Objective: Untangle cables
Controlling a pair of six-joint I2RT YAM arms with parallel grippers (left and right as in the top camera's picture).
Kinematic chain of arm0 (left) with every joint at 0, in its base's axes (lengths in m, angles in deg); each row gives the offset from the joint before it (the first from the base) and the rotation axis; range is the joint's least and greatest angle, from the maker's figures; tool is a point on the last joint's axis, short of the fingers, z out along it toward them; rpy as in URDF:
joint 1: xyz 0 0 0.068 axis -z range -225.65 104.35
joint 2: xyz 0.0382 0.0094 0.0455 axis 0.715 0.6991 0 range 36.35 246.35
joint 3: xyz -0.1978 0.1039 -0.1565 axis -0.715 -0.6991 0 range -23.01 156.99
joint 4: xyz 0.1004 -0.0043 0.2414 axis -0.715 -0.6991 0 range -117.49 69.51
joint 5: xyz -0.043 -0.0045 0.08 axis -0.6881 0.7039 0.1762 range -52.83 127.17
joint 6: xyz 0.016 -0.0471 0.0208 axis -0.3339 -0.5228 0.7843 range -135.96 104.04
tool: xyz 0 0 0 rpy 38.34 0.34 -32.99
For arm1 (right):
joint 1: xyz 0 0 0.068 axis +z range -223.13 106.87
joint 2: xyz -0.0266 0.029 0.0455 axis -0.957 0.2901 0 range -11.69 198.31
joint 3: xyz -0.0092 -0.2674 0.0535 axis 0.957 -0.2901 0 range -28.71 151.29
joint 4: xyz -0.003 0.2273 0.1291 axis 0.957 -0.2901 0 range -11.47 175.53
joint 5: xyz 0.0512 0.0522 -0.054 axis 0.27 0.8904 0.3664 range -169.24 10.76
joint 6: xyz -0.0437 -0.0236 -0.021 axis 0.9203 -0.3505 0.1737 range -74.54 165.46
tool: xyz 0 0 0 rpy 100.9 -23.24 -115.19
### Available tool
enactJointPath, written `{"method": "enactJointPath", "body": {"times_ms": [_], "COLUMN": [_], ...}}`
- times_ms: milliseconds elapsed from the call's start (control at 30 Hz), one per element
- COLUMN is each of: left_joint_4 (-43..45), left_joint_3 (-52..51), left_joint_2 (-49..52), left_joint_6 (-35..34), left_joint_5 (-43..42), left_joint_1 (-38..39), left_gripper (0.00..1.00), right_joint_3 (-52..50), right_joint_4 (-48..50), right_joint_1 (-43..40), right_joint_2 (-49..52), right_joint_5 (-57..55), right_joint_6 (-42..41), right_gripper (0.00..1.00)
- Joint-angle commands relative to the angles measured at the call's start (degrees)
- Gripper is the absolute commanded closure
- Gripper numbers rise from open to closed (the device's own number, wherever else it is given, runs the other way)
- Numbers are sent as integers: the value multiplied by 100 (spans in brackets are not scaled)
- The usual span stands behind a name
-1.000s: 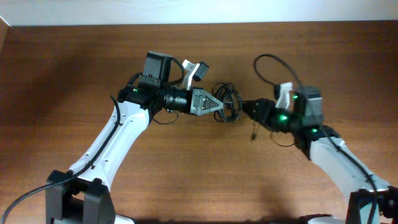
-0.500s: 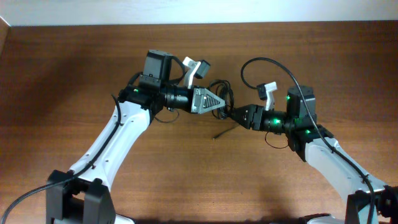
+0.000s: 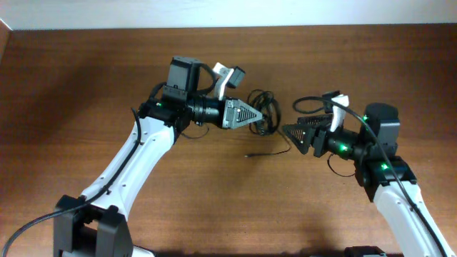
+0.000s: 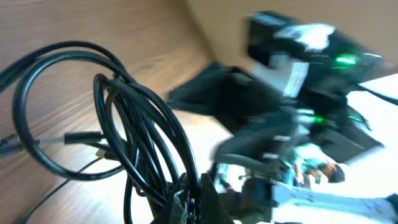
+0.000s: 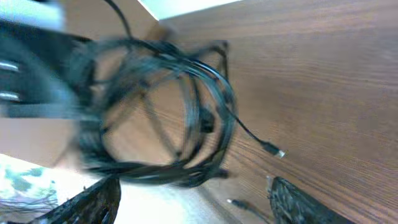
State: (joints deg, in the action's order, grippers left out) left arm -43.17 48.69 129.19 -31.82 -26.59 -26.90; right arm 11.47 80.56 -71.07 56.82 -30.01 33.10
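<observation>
Right end effector (image 3: 290,133) has pulled back right, fingers apart, holding nothing; left end effector (image 3: 258,118) clamped on the cables (image 3: 265,127), bundle mid-bench (image 3: 86,86) between both, one strand hanging loose

Cable bundle (image 3: 265,127) is held above table (image 3: 71,86) centre.

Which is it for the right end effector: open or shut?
Open: the right end effector has its fingers wide apart in the wrist view, with the cables ahead, not pinched.
</observation>
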Motion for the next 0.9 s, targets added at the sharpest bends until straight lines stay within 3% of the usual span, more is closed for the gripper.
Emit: {"method": "enactJointPath", "body": {"times_ms": [0,267,300,400,467,600,733,833,867], "left_joint_4": [313,315,315,315,313,221,-575,-922,-1012], "left_joint_3": [61,61,61,61,61,57,55,55,55], "left_joint_2": [-114,-114,-114,-114,-114,-114,-114,-109,-109], "left_joint_6": [9,13,15,13,15,424,413,254,-66], "left_joint_5": [-1084,-1097,-1084,-1108,-1106,-857,1366,2061,2284], "left_joint_1": [-4,166,205,245,225,52,68,87,85], "left_gripper": [100,100,100,100,100,100,100,89,58], "right_joint_3": [24,24,24,24,24,24,24,24,24], "right_joint_4": [13,776,780,778,734,743,1049,1040,1038], "right_joint_1": [153,612,680,772,713,210,-251,-284,-284], "right_joint_2": [251,313,313,367,365,330,310,310,310], "right_joint_5": [-522,-382,-402,-490,-448,542,2159,2168,2011], "right_joint_6": [317,96,96,96,94,-184,-813,-807,-807], "right_gripper": [24,26,30,55,96,96,96,96,96]}}
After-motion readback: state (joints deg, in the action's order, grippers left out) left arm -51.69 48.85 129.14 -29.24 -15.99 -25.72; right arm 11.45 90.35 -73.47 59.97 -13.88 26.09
